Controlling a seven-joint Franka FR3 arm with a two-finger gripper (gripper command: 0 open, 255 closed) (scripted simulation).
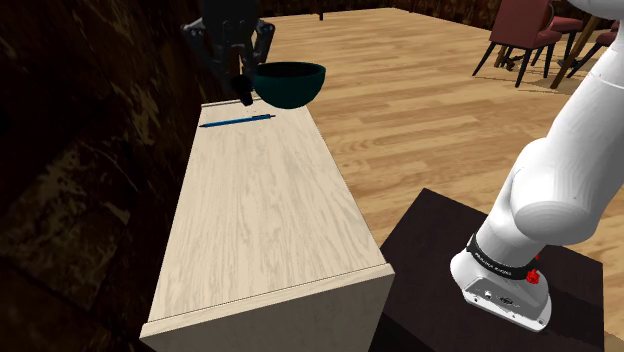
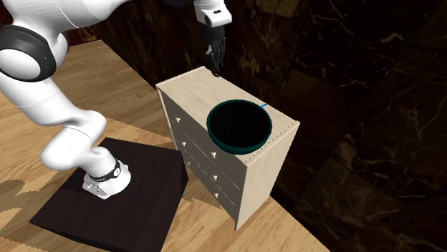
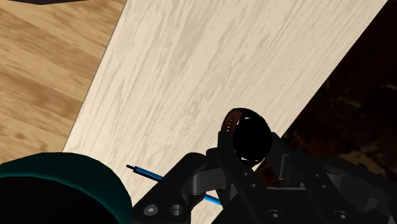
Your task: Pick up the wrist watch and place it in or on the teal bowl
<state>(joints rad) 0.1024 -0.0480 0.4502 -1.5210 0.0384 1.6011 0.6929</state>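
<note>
The dresser [image 1: 260, 210], pale wood with drawers down its front, is the work surface. The white arm [image 1: 560, 170] rises from the dark stand [image 1: 440, 260] and reaches to the dresser's far end.

There the teal bowl [image 1: 289, 83] sits upright at the end of the top, near the shoulder view's right edge of it. Nothing shows inside the bowl in the second exterior view.

The black gripper [image 1: 242, 92] hangs just beside the bowl, on the shoulder view's left of it, with its tips low over the back corner of the top.

In the wrist view its 2 fingers [image 3: 219, 162] are drawn in narrow around the wrist watch [image 3: 245, 130], a round black face on a brown strap. The watch sits right at the fingertips, looking clasped between them rather than lying loose. It looms large against the wood grain behind it, so I judge it is off the surface, though no view shows the gap plainly.

The smallest thing is the blue pen [image 1: 237, 121], which lies flat on the top just short of the bowl and under the hand, apart from both.

I judge the grasp done and the carry in hand. The next move calls for a short sideways travel toward the bowl, with the watch high enough to clear the rim. The fingers should part only once the watch is over the hollow. The bowl stands close to the dresser's edge, so a knock against its wall could push it off.
</note>
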